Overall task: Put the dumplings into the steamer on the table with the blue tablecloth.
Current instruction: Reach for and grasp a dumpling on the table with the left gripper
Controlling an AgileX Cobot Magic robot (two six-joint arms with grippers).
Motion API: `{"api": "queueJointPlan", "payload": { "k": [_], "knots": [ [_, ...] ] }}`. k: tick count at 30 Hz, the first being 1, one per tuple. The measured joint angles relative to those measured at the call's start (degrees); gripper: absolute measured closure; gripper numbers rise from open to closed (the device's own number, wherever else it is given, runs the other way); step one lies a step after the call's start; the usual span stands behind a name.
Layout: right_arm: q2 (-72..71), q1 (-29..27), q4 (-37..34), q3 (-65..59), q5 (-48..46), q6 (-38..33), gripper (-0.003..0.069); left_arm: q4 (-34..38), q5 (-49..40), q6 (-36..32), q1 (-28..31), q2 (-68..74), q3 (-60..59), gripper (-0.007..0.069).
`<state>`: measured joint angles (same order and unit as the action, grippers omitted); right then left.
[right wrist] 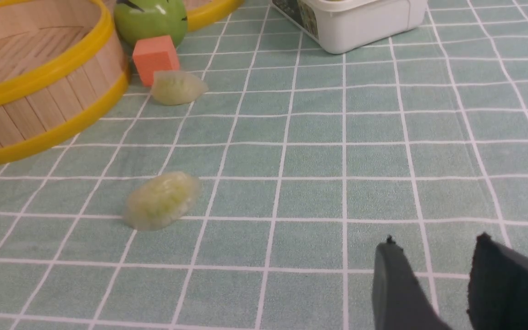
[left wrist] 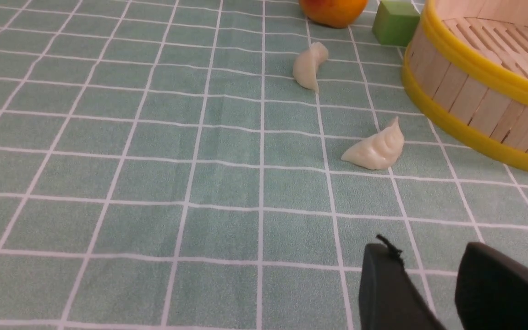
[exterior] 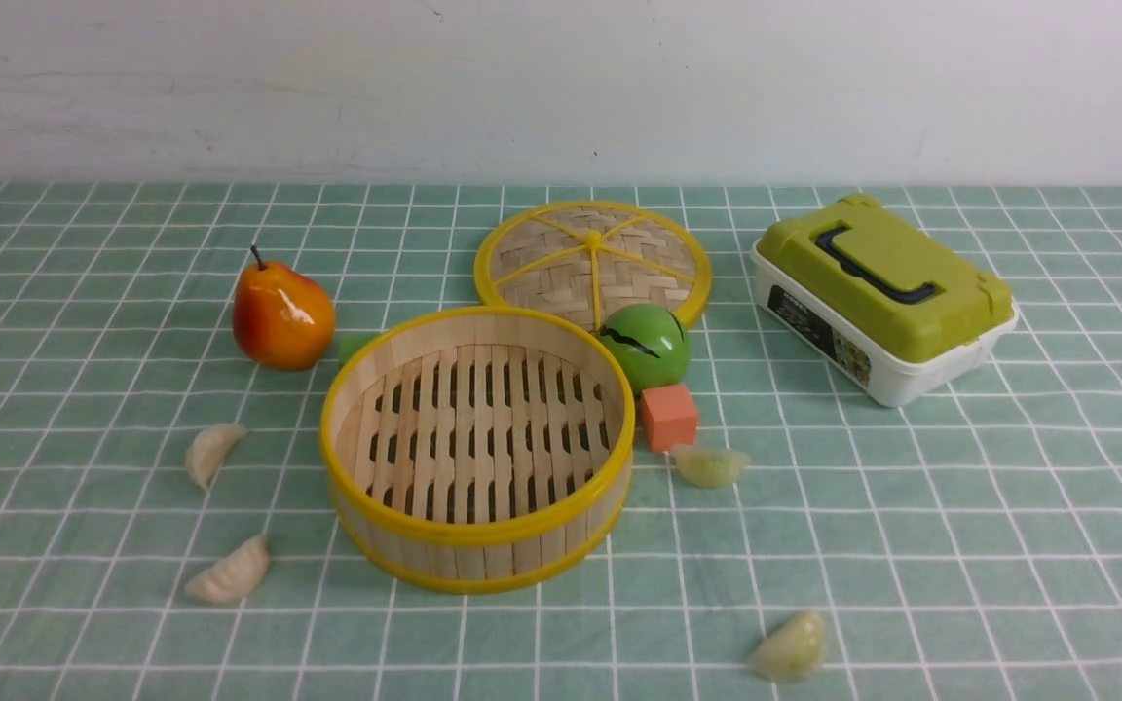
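- Four dumplings (exterior: 230,572) lie on the tablecloth (exterior: 912,545), none in the steamer (exterior: 483,560).
- Left gripper (left wrist: 429,252): jaws parted, empty; nearest white dumpling (left wrist: 376,149) just ahead.
- Right gripper (right wrist: 436,243): jaws parted, empty; nearest green dumpling (right wrist: 163,199) ahead.
- Probably light, soft, slippery: pinch gently across the plump body.

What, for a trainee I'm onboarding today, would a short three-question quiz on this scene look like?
1. True or false: the steamer already holds a dumpling.
2. How many dumplings lie on the tablecloth?
3. The greenish dumplings lie: A) on the steamer's robot-left side, B) on its robot-right side, C) inside it.
Key: 1 false; 2 four; 3 B.
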<state>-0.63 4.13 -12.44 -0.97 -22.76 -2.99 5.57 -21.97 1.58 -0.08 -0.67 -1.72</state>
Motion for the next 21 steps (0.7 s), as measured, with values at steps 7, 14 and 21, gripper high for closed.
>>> {"api": "queueJointPlan", "payload": {
  "k": [7,14,21],
  "knots": [
    [0.0,0.0,0.1,-0.5,4.3,0.0,0.0419,1.3,6.9,0.0,0.0,0.0,0.0,0.0389],
    [0.0,0.0,0.0,-0.6,23.6,0.3,0.0419,7.9,24.8,0.9,0.0,0.0,0.0,0.0388],
    [0.0,0.0,-0.6,-0.6,39.8,9.4,0.0419,10.5,45.6,3.4,0.0,0.0,0.0,0.0388]
  ]
}}
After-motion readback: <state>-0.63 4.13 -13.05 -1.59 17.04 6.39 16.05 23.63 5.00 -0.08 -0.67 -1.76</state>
